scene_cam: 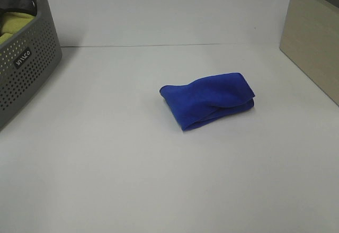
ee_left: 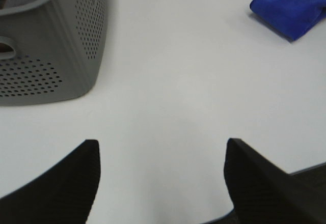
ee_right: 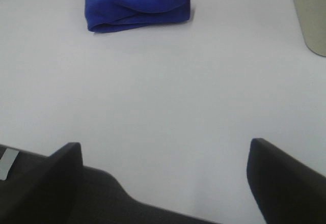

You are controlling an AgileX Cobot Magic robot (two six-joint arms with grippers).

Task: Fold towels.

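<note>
Right now I see the blue towel (scene_cam: 207,99) lying folded in a loose bundle near the middle of the white table (scene_cam: 132,180), touched by nothing. My left pincer (ee_left: 162,180) and right pincer (ee_right: 165,180) both stand wide apart, empty, well short of it. Far left sits the grey basket (scene_cam: 26,69).

- My fingers (ee_left: 61,183) are black, finely textured.
- The towel (scene_cam: 207,99) is plain royal blue.
- The basket (scene_cam: 26,69) is grey, dotted with holes.
- The table (scene_cam: 132,164) is white.
</note>
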